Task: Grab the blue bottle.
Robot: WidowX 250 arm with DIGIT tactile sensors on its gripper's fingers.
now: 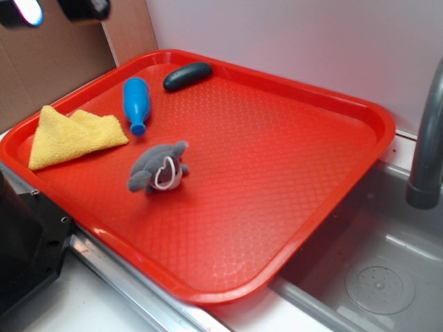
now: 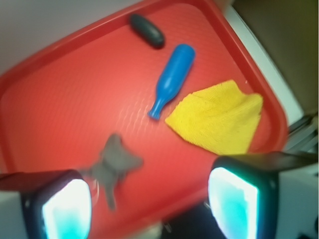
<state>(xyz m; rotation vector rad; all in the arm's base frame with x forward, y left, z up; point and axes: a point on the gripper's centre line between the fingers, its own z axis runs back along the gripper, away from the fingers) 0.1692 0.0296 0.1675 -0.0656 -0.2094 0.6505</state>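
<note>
I am looking down through the wrist camera with the gripper point(image 2: 149, 204) hanging above the near edge of a red tray point(image 1: 360, 131), its two glowing fingers point(image 2: 67, 209) standing wide apart with nothing between them. The blue bottle point(image 2: 172, 79) is lying on its side ahead of the fingers, neck pointing back toward them, touching nothing. A yellow cloth point(image 2: 219, 122) is sitting just beside it, toward the right finger; a dark oblong thing point(image 2: 147, 30) is lying beyond it near the far rim. A grey soft toy point(image 2: 114, 164) is resting close to the left finger. The tray is overhanging a grey sink point(image 1: 381, 277), with a faucet point(image 1: 429, 138), white wall and cardboard around.
</note>
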